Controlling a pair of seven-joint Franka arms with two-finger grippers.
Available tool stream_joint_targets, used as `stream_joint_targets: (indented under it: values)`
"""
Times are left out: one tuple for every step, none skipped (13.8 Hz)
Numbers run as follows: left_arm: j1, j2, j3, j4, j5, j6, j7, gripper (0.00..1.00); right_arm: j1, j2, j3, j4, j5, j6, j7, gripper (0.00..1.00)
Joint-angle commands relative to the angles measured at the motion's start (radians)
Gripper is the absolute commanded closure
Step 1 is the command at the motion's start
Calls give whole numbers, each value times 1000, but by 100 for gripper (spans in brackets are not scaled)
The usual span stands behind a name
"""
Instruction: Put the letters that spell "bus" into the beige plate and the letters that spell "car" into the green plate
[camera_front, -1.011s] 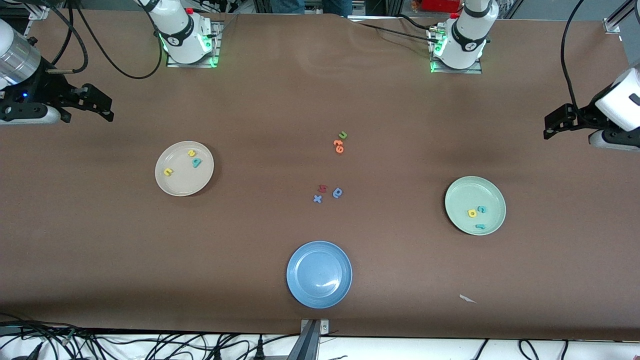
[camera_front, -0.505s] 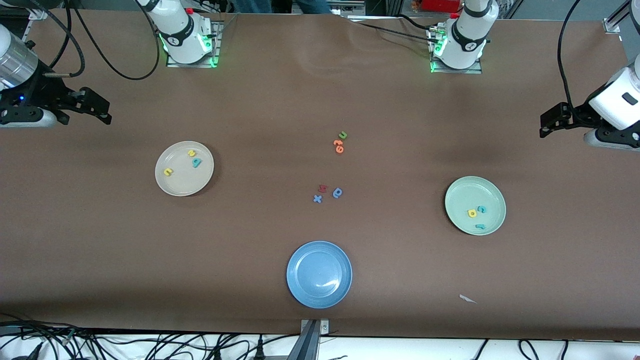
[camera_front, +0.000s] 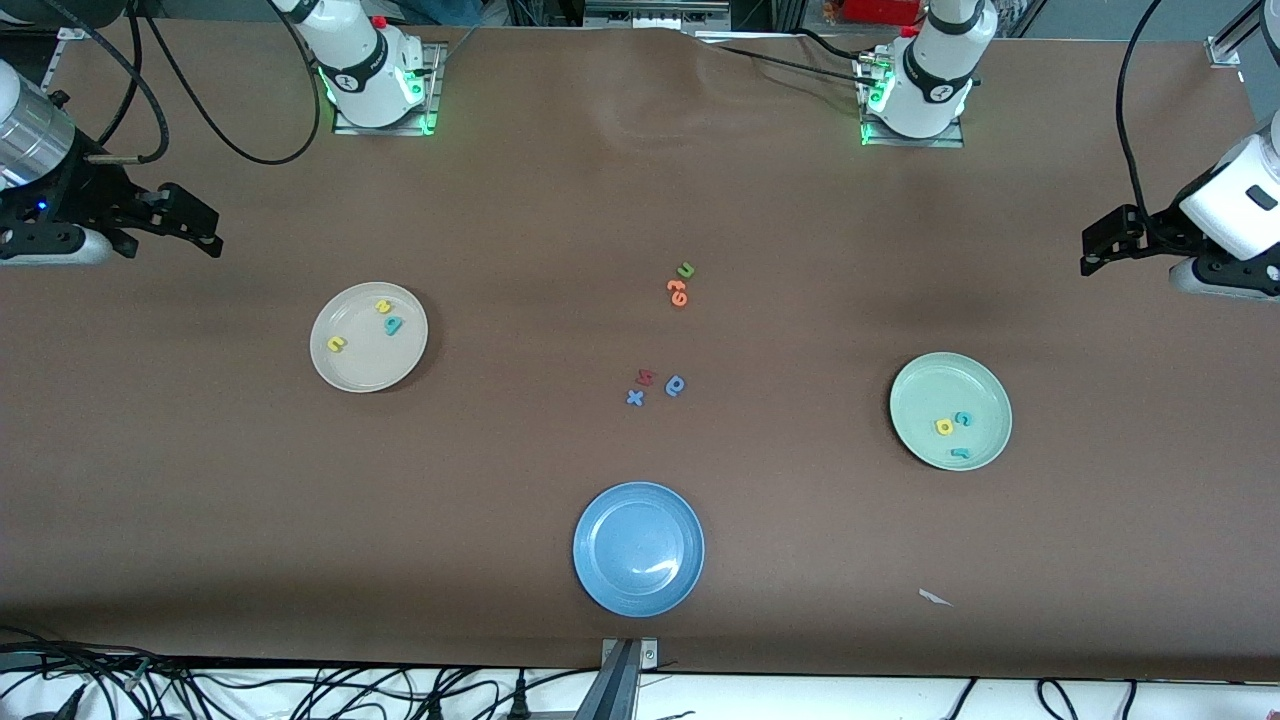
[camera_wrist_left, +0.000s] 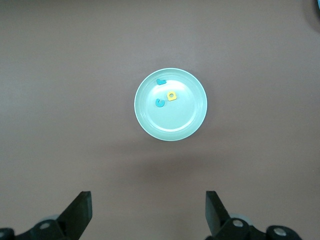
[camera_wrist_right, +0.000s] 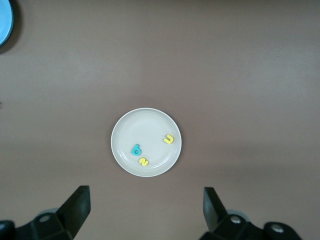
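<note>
The beige plate (camera_front: 365, 368) holds the teal "b" (camera_front: 394, 324), the yellow "u" (camera_front: 336, 344) and the yellow "s" (camera_front: 383, 307). The right wrist view shows that plate (camera_wrist_right: 145, 125) with the "b" (camera_wrist_right: 136, 149), "u" (camera_wrist_right: 169, 139) and "s" (camera_wrist_right: 143, 161). In the green plate (camera_front: 930, 385) lie the teal "c" (camera_front: 963, 418), teal "r" (camera_front: 960, 453) and yellow "a" (camera_front: 944, 427). My right gripper (camera_front: 205, 232) hangs open and empty over bare table at its arm's end. My left gripper (camera_front: 1092, 253) is open and empty over its own end, apart from the green plate (camera_wrist_left: 175, 122).
A blue plate (camera_front: 610, 520) sits nearest the front camera, mid-table. Loose letters lie in the middle: a green "u" (camera_front: 685, 270), orange letters (camera_front: 678, 292), a red letter (camera_front: 645, 377), a blue "x" (camera_front: 635, 398) and a blue round letter (camera_front: 676, 385). A white scrap (camera_front: 935, 597) lies near the front edge.
Both arms have stayed almost still at their ends of the table. Plates and letters have not moved, and both grippers stay open.
</note>
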Motion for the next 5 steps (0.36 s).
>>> stream_joint_targets:
  values:
    - [-7, -10, 10, -5, -18, 3, 27, 0, -10, 13, 12, 27, -12, -11, -4, 0]
    - [-7, -10, 10, -5, -18, 3, 27, 0, -10, 13, 12, 27, -12, -11, -5, 0]
    - [-7, -10, 11, -4, -18, 3, 27, 0, -8, 13, 12, 27, -12, -11, -5, 0]
    - [-7, -10, 10, -5, -18, 3, 27, 0, -8, 13, 12, 27, -12, -11, -5, 0]
    - [-7, -10, 10, -5, -18, 3, 27, 0, -8, 13, 14, 27, -12, -11, -1, 0]
